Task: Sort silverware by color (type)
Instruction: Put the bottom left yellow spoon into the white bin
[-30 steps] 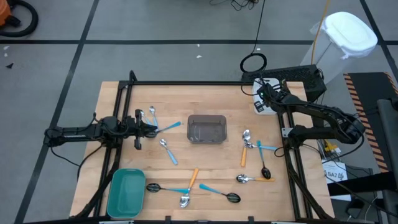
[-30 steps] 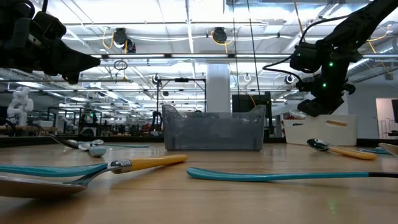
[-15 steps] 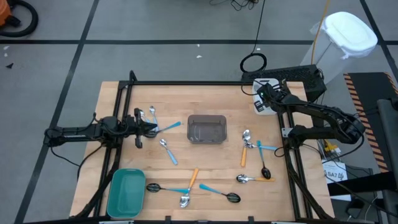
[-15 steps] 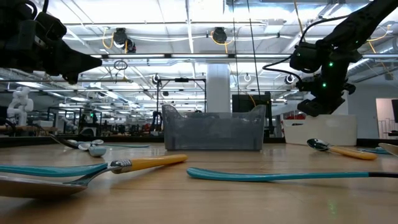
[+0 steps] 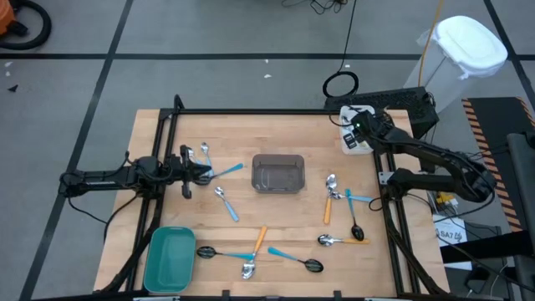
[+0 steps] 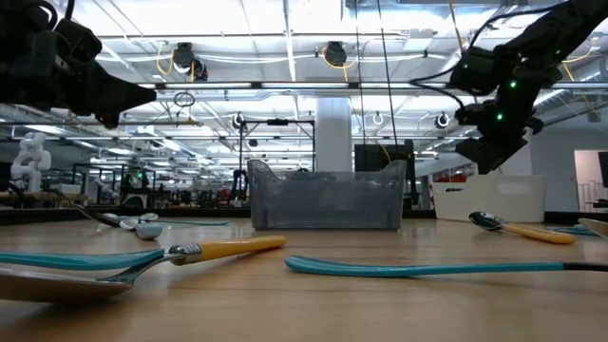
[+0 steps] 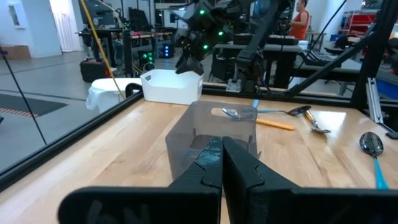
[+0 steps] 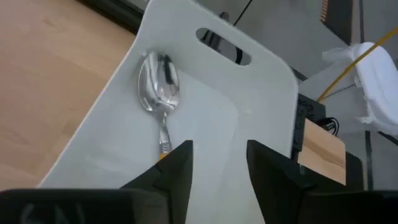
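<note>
While the left fingers (image 7: 221,163) sit closed, right fingers (image 8: 214,163) hang open just above a silver spoon (image 8: 158,93) in the white bin (image 8: 205,124).

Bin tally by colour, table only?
Teal bin: 1
Clear grey bin: 1
White bin: 1
Total: 3

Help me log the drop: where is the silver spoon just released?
It lies in the white bin at the table's far right corner, below the right gripper: silver spoon.
</note>
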Controlling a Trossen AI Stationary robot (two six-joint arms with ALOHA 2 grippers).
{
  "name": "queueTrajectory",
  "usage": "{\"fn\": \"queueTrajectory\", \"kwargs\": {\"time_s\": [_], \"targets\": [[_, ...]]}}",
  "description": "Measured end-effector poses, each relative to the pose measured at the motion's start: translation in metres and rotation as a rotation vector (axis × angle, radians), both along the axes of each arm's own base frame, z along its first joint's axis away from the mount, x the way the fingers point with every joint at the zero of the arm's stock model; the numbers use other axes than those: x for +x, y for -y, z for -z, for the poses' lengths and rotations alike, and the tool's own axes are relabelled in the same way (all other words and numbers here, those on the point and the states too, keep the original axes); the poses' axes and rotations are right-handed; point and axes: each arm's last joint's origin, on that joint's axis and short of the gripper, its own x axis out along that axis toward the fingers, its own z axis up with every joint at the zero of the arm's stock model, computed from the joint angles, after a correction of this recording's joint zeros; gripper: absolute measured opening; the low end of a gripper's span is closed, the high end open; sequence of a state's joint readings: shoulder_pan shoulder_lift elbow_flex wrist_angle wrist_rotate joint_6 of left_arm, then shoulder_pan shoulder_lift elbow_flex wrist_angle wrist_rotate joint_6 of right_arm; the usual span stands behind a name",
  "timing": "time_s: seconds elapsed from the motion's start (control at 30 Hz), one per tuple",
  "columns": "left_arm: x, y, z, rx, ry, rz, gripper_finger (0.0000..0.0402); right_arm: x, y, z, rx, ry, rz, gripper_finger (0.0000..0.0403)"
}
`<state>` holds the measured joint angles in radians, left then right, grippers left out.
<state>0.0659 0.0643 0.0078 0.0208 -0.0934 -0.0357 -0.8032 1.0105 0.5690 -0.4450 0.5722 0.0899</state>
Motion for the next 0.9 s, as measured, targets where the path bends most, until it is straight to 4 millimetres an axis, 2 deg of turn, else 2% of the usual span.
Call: {"fn": "queueTrajectory", "kwargs": {"time_s": [0.37,0.63,0.9], "targets": [[0.0,0.0,0.0,-0.003,0.001,-0.012,0.0001,-0.012,-0.021,-0.024,0.06,0.13,-0.055,0.0146],[0.0,0.0,-0.001,0.005,0.006,-0.015,0.0001,0.001,-0.033,-0.042,0.059,0.192,-0.202,0.0146],[0.0,0.0,-0.001,0.005,0.008,-0.016,0.0001,0.016,-0.049,-0.051,0.058,0.226,-0.33,0.0146]]}}
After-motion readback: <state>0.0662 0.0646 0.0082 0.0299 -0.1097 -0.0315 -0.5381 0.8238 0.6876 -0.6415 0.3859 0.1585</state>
